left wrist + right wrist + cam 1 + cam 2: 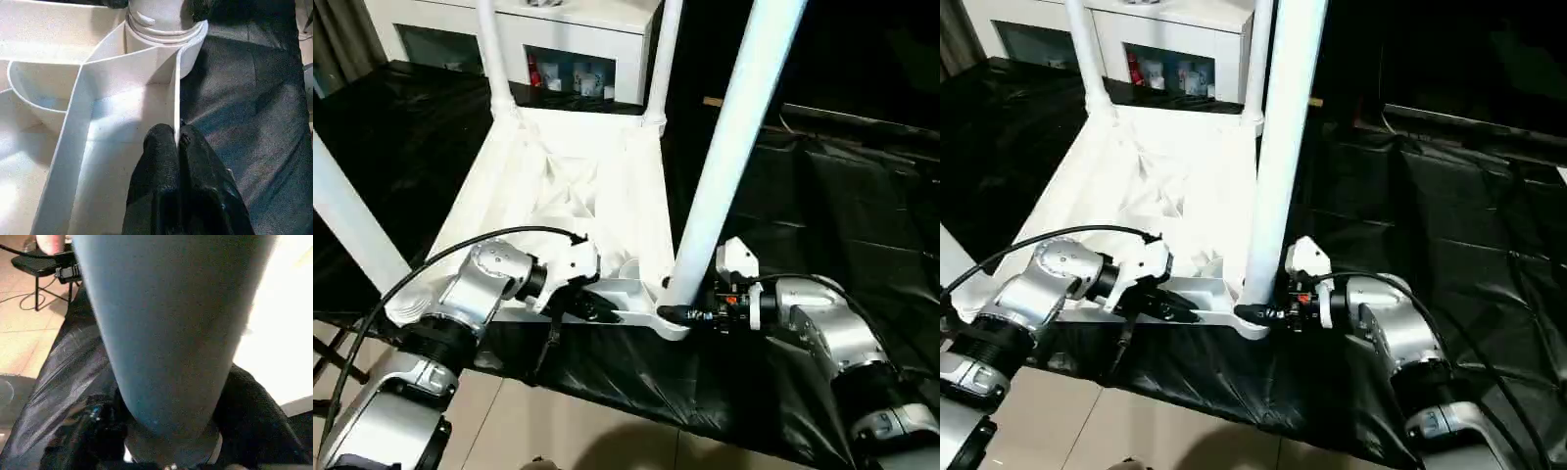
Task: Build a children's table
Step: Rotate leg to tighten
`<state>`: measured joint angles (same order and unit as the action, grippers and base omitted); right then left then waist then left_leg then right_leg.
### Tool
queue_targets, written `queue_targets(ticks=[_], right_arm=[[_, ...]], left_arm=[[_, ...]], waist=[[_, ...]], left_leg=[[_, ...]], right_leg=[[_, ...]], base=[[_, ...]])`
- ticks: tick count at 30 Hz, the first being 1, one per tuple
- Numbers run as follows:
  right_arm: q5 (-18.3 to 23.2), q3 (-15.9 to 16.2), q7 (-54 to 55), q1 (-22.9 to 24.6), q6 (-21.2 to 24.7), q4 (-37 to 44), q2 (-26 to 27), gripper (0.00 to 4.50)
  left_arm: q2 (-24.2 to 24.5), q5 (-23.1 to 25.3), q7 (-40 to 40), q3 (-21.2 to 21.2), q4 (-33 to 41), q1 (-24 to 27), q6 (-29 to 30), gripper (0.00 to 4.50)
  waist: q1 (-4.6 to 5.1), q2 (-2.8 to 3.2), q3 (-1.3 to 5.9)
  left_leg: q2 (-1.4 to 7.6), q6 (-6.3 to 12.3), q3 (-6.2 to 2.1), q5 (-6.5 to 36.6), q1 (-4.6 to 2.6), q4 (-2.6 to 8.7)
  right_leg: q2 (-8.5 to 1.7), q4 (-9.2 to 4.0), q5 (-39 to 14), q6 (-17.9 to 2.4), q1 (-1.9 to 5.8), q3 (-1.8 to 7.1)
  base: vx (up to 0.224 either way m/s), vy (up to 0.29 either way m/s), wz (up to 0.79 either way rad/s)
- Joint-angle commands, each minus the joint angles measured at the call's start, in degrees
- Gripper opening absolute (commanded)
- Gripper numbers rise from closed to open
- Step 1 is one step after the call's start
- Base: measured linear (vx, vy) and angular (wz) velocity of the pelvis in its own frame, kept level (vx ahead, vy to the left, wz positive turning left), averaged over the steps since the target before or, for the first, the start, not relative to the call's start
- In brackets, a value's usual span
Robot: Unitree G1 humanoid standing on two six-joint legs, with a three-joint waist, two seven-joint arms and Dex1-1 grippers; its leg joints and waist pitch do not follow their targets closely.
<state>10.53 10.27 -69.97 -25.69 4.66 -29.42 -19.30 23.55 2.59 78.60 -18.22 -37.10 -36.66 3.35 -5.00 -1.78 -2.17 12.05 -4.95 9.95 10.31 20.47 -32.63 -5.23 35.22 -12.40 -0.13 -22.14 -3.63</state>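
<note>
Left tool [177, 147]: fingers closed, pinching thin rim wall of tabletop [578, 186]. Right tool [690, 315]: fingers straddle base of near leg [729, 137] at tabletop corner socket. Tabletop upside down on black sheet [822, 196].

Black sheeting [822, 196] covers the work table before a white glass-doored cabinet [570, 39].

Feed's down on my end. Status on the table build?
Left end effector shut on tabletop edge wall. Right end effector around near-right leg base. All four legs upright in sockets. No obstruction seen.
</note>
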Motion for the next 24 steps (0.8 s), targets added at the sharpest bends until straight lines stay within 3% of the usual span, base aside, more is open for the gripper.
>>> queue_targets(ticks=[1,2,3,5,8,9,11,12,16,20,22,24], right_arm=[[0.2,0.2,4.0,2.6,3.3,-1.9,1.7,2.16],[0.3,0.1,4.2,2.7,3.3,-1.9,1.8,2.13],[0.4,-1.3,8.1,3.6,3.3,-2.0,3.3,2.11],[0.3,-2.1,11.2,4.4,3.3,-2.0,4.5,2.07],[-0.5,-4.2,20.7,5.8,2.5,-3.1,8.8,2.05],[-1.2,-4.6,24.4,5.9,2.1,-3.9,10.4,2.04],[-2.3,-5.2,30.2,5.8,2.0,-4.9,13.1,2.04],[-2.8,-5.9,34.7,5.1,2.2,-5.9,15.2,2.04],[-4.5,-6.2,44.5,2.6,0.8,-9.5,21.2,2.04],[-5.2,-6.8,48.9,0.7,1.0,-10.9,24.0,2.04],[-5.3,-6.4,48.0,-0.2,-0.3,-10.9,25.4,2.04],[-5.0,-6.4,46.0,0.2,-1.3,-9.7,24.6,2.6]], left_arm=[[-1.0,1.7,-6.2,0.8,-1.9,-1.8,1.9,0.0],[-1.1,1.7,-6.4,0.9,-2.0,-1.8,1.9,0.0],[-2.1,1.7,-9.0,1.5,-2.2,-1.9,3.2,0.0],[-3.2,1.8,-11.3,2.0,-2.1,-2.0,4.4,0.0],[-6.5,2.1,-17.5,2.8,-1.2,-1.6,7.4,0.0],[-7.5,2.0,-18.8,2.9,-0.4,-1.2,8.3,0.0],[-9.1,1.7,-20.7,3.1,0.5,-0.7,9.9,0.0],[-10.5,1.8,-22.2,3.0,0.5,-0.7,10.5,0.0],[-15.0,2.3,-27.7,3.0,-0.6,-1.3,11.8,0.0],[-16.4,2.7,-29.3,2.6,-0.5,-1.5,12.4,0.0],[-17.3,2.8,-30.2,2.4,-0.6,-1.6,12.5,0.0],[-17.2,2.7,-29.6,2.3,-0.2,-1.4,12.6,0.0]], waist=[[0.13,0.93,2.8],[0.14,0.88,2.67],[0.25,1.17,2.44],[0.28,0.92,2.41],[0.69,0.9,2.29],[1.16,1.16,2.2],[1.47,1.08,2.15],[2.14,0.42,2.14],[2.85,0.54,1.91],[3.23,0.49,2.04],[3.42,0.94,2.07],[3.49,0.89,2.15]], left_leg=[[1.36,2.44,0.31,10.8,-0.54,3.63],[1.37,1.93,0.26,12.4,-0.66,3.75],[1.27,0.28,0.03,16.2,-0.84,4.19],[1.24,-0.58,-0.16,18.4,-1.1,4.31],[1.21,-1.32,-0.43,18.4,-0.74,4.66],[1.03,-1.64,-0.57,19.5,-0.49,4.79],[1.0,-1.99,-0.62,20.8,-0.7,4.81],[0.94,-1.98,-0.75,21.2,-0.49,4.84],[0.81,-2.0,-0.92,23.2,-0.69,4.85],[0.85,-1.47,-0.99,24.0,-0.74,4.99],[0.83,-1.47,-1.03,24.0,-0.46,5.17],[0.9,-1.4,-0.92,24.4,-0.73,5.14]], right_leg=[[-2.65,-3.68,-1.0,-15.3,2.54,2.25],[-2.68,-3.87,-3.2,-15.1,2.43,2.28],[-2.86,-4.54,-10.2,-13.7,2.43,2.36],[-2.93,-5.03,-14.9,-12.4,2.29,2.45],[-2.95,-5.22,-16.9,-11.0,2.16,2.4],[-2.77,-5.5,-19.1,-10.0,2.28,2.23],[-2.84,-5.8,-21.5,-9.3,1.86,2.22],[-2.87,-6.07,-23.5,-8.5,1.81,2.21],[-2.9,-6.68,-27.8,-7.2,1.14,2.1],[-2.73,-6.85,-26.7,-6.4,0.91,2.09],[-2.62,-6.75,-24.8,-6.7,1.18,2.03],[-2.56,-6.8,-23.2,-7.1,1.05,2.1]], base=[[0.0,0.0,0.0],[0.0,0.0,0.0],[0.0,0.0,0.0],[0.0,0.0,0.0],[0.0,0.0,0.0],[0.0,0.0,0.0],[0.0,0.0,0.0],[0.0,0.0,0.0],[0.0,0.0,0.0],[0.0,0.0,0.0],[0.0,0.0,0.0],[0.0,0.0,0.0]])
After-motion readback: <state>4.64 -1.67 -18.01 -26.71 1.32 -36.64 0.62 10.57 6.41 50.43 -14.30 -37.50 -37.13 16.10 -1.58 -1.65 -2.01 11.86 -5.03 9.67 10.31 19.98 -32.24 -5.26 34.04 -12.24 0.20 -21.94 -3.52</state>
